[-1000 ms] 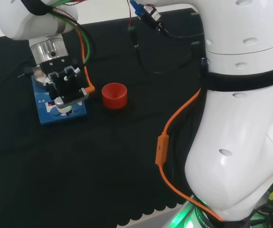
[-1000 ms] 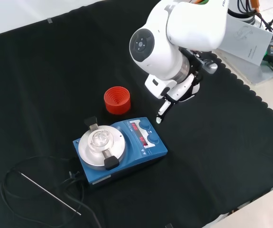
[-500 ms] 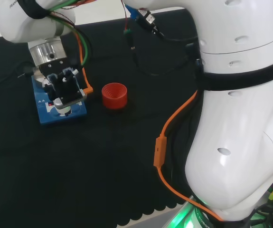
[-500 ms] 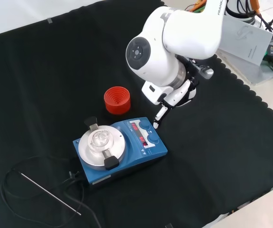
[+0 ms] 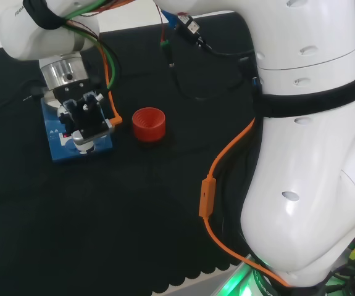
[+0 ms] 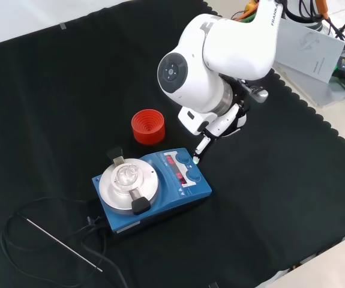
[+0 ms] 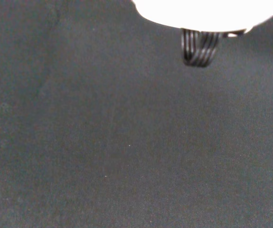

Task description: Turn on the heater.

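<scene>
- Moved since the earlier frames: hand [image 6: 211,128] has come lower and nearer the heater [image 6: 154,188]; in the front view an extended finger now reaches the heater's upper right corner by the blue knob, where a second ago it hung short of it.
- Fingers [image 6: 199,147]: one stretched straight toward the heater's control panel; the rest are hidden under the white arm link, so I cannot tell whether they are curled or straight. Contact between fingertip and knob cannot be confirmed.
- Hand, head view [image 5: 84,120]: sits directly over the heater's blue front panel [image 5: 63,145].
- Heater: blue box with round metal plate, just below and left of the fingers in the front view; red display digits lit on its panel.
- Red ribbed ring [image 6: 148,126]: left of the fingers in the front view, near but apart from the heater's edge.
- Thin metal rod [image 6: 64,245] and black cable: well away from the fingers, beyond the heater's far end.
- Desk [image 6: 268,198]: open black cloth right of and below the fingers, out to the scalloped edge.
- Wrist view: bare cloth past the hand's white part [image 7: 207,12].
</scene>
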`<state>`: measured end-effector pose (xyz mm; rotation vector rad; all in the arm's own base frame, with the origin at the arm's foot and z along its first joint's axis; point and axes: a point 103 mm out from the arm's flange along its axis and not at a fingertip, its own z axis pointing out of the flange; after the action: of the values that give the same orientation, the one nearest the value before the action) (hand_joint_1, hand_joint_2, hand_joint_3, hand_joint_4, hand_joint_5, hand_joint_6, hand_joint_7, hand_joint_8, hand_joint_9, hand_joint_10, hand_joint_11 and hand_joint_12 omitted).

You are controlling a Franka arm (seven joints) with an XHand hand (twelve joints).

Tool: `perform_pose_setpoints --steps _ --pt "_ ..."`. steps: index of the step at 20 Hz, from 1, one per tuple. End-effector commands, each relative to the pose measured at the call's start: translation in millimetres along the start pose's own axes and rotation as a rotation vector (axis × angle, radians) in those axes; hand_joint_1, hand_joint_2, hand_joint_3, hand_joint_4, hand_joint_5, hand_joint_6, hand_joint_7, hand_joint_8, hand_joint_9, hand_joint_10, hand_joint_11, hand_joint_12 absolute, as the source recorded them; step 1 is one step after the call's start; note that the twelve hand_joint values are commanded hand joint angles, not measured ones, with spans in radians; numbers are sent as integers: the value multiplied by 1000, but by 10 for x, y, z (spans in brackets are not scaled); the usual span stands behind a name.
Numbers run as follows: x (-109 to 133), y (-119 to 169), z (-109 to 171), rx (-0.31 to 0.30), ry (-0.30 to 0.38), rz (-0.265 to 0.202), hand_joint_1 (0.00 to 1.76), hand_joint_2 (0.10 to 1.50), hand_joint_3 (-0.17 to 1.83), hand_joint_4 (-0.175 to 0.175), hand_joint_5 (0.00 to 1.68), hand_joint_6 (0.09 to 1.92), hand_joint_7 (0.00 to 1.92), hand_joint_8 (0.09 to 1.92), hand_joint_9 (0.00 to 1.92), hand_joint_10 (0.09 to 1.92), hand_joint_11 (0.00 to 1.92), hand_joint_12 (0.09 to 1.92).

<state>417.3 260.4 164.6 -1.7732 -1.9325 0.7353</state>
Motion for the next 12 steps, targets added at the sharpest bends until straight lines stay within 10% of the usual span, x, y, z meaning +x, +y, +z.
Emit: perform_pose_setpoints --steps 1,12 --pt "-27 12 52 -1 11 5 1547 595 1109 -21 188 396 1525 1920 1564 1920 1445 1551" --pt "-20 33 125 -2 2 13 1547 593 1110 -23 193 391 1525 1920 1565 1920 1445 1554"
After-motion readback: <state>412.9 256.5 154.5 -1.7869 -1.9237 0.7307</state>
